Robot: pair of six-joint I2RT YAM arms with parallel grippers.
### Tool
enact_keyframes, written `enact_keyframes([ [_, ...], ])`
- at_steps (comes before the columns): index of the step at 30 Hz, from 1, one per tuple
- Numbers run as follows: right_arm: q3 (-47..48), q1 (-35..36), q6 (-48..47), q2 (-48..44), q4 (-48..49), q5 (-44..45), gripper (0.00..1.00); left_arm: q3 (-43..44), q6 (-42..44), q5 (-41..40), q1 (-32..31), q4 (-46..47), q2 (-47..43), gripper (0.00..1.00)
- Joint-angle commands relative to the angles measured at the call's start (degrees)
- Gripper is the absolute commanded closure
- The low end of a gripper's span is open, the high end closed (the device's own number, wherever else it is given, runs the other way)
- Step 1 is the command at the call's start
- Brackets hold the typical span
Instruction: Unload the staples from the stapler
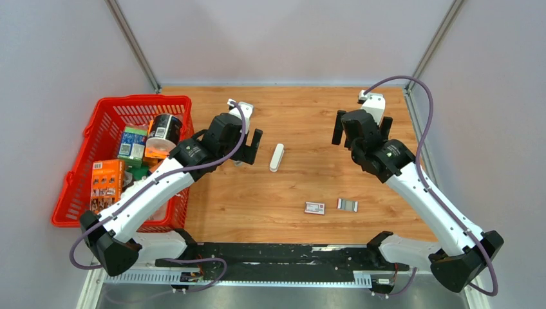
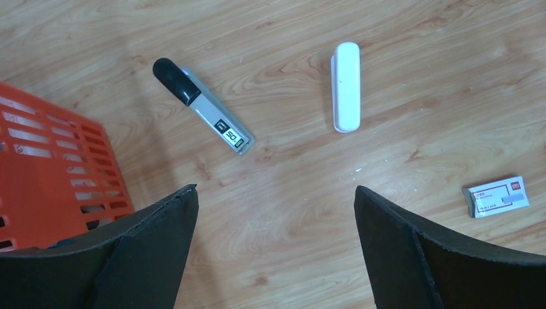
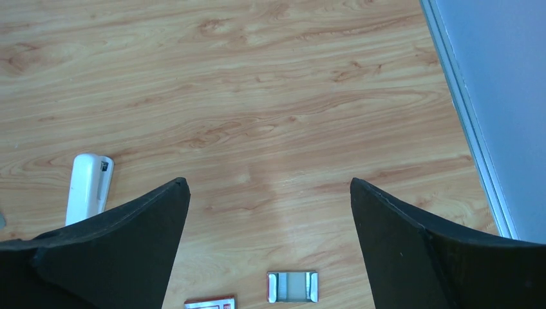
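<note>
1. The stapler (image 1: pixel 276 157) lies flat on the wood table (image 1: pixel 302 109), roughly mid-table betw the two arms. Nothing is touching it.
2. L gripper (image 2: pixel 273 206): jaws wide apart, holding nothing, hanging above the table w/ the stapler just ahead of it.
3. R gripper (image 3: pixel 269 199): also spread wide, empty, up off the wood. In the R wrist view the stapler shows low on the left side, partly behind a finger.
4. A separate grey tool, w/ black tip and "50" label, lies on the wood apart from the white stapler, on the side toward the red basket (image 2: pixel 45 167). In the top view the L gripper hides it.
5. A small silver piece (image 3: pixel 293 286) sits just beside the red-and-white box (image 3: pixel 209 302), to its right. It could be a staple strip or a bit of tray; I can't tell.
6. My read: the white stapler is still whole and closed, so the unload has not begun. I can't see whether staples remain in it.
7. Next, if any are left: one gripper pins the stapler and the other slides the staples out. That needs a low, flat approach, as the stapler is thin. I'd close on the narrow sides so it doesn't skid.
</note>
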Motion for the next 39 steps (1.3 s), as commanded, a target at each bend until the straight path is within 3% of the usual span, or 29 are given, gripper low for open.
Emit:
enact_keyframes([
  [1, 5.2, 0.0, 0.0, 0.6, -0.4, 2.2, 0.00, 1.5, -1.6, -0.8, -0.1, 2.0, -0.3, 0.02],
  [5, 4.8, 0.0, -0.3, 0.7, 0.9, 1.2, 0.00, 1.6, -3.2, -2.8, -0.1, 1.9, 0.4, 0.02],
  [11, 6.3, 0.0, -0.3, 4.0, -0.8, 0.6, 0.00, 4.3, -7.9, -13.1, 0.0, -2.1, 2.8, 0.02],
  [21, 4.2, 0.0, -1.2, 5.4, -0.9, -4.3, 0.00, 6.3, -15.9, -10.7, 3.6, -1.7, 10.1, 0.02],
  [39, -3.6, 0.9, -3.7, 4.1, 4.9, -19.7, 0.00, 6.7, -26.9, -13.3, 11.5, 7.8, 26.2, 0.04],
])
